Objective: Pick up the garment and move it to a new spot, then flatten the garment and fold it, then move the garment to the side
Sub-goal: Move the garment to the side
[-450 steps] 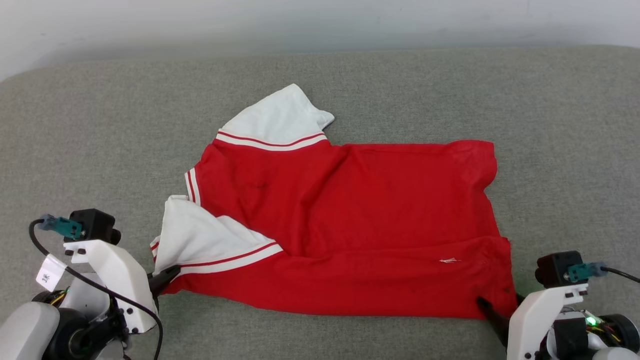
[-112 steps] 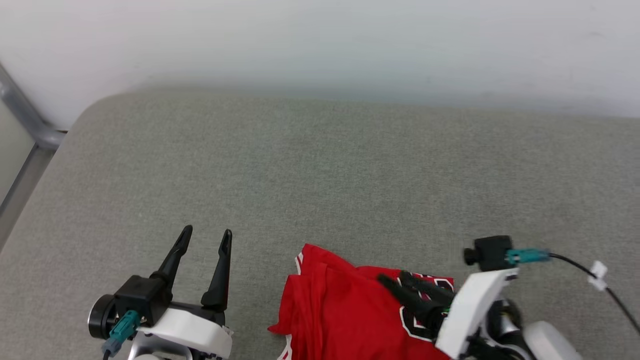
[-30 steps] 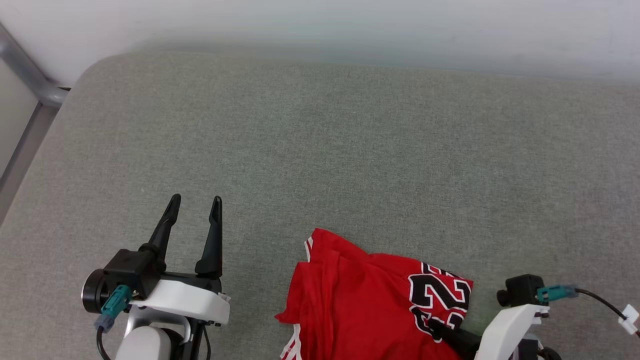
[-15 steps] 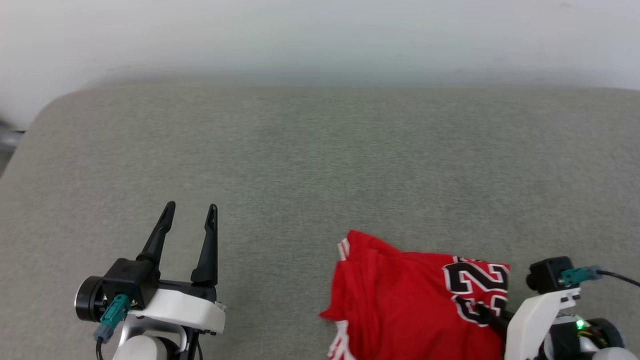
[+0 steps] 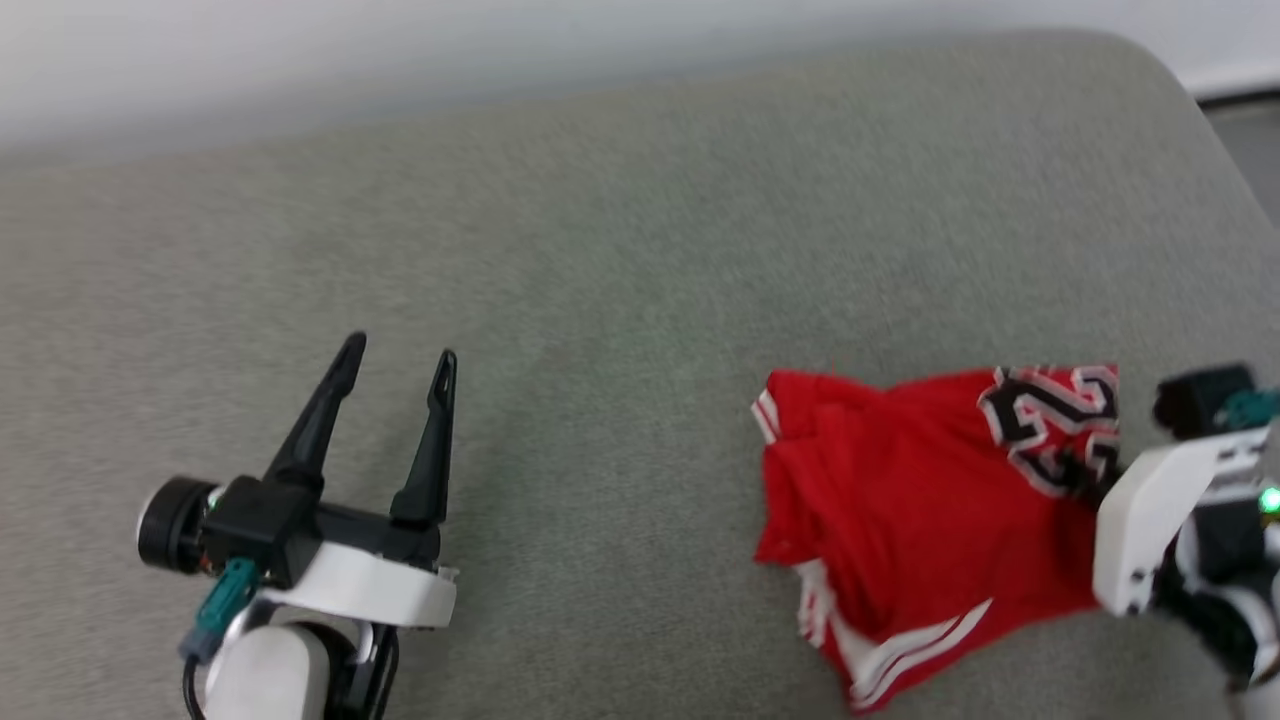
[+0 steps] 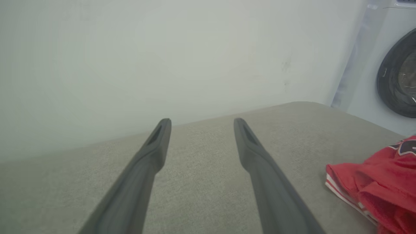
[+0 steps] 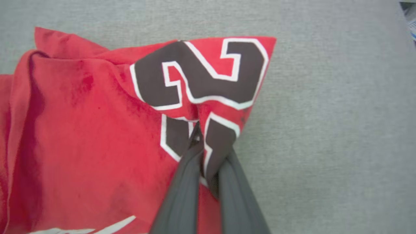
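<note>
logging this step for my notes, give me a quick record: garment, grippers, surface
garment: red basketball jersey, loosely folded, black white-outlined numbers up
surface: grey upholstered cushion
right gripper: shut, pinching the jersey at the numbers
left gripper: open, empty, apart from the jersey
background: washing machine

My left gripper (image 5: 400, 348) sits low on my left side, fingers (image 6: 260, 169) spread wide and pointing forward. My right gripper (image 7: 202, 149) is pinched tight on the garment (image 7: 81, 130), its white wrist (image 5: 1150, 520) at my far right.
</note>
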Controlling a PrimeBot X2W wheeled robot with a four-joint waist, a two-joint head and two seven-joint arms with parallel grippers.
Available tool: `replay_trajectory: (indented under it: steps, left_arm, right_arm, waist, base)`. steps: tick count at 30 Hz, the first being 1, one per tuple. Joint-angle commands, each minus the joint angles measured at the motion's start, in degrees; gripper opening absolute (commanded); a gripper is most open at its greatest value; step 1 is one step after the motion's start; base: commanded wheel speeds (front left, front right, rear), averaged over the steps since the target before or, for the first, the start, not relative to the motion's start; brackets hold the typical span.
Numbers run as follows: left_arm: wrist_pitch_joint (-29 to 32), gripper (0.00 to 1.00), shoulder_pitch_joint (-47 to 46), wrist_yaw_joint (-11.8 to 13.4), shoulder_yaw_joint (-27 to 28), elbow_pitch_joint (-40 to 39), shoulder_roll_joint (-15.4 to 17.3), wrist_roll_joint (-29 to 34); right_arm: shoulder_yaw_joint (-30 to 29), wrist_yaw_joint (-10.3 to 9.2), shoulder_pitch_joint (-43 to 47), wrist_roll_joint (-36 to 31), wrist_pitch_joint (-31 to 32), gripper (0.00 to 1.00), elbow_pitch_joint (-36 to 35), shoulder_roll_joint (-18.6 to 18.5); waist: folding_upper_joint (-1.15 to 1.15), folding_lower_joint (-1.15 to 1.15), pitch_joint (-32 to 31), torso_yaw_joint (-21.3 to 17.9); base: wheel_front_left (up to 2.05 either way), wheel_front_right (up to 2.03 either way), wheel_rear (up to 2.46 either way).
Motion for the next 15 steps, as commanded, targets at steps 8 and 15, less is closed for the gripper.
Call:
replay_trajectory:
  steps: [8, 15]
  left_arm:
    - [1.2, 1.00, -7.6, -0.4, -3.3, -5.1, 4.4, 0.6]
    - [2.7, 1.00, -12.3, -0.6, -6.0, -8.4, 7.4, 0.1]
  right_arm:
    - [-5.5, -0.06, -12.5, -5.6, -2.1, 0.00, 5.1, -4.6]
    - [-13.0, -0.06, -18.6, -10.4, -5.2, 0.00, 9.9, -7.5]
  waist:
    - [0.00, 0.00, 15.2, -7.4]
    - [0.00, 0.00, 21.3, -7.0]
  base:
    - [0.00, 0.00, 0.00]
    - [0.00, 0.00, 0.00]
